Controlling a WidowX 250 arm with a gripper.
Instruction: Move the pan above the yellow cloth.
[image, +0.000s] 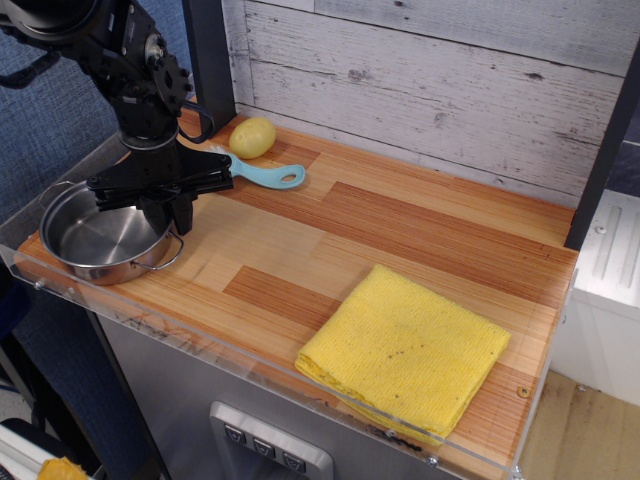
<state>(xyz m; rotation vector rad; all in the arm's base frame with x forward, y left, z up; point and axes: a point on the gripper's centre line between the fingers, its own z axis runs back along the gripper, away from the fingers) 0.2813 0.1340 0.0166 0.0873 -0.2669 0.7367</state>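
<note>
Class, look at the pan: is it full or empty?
Empty. The pan shows only bare shiny steel inside; one finger of the tool dips over its rim.

The end effector (160, 205) covers the back-right stretch of the pan's (95, 238) rim, so whether its dark fingers pinch that rim or merely stand against it cannot be told. Above the end effector, the arm (95, 40) runs off the top and left edges. Just behind the end effector, the blue utensil's (268, 175) working end is hidden by its black crossbar. Far to the lower right, the surface's (400, 225) corner is cut by the bottom edge.
</note>
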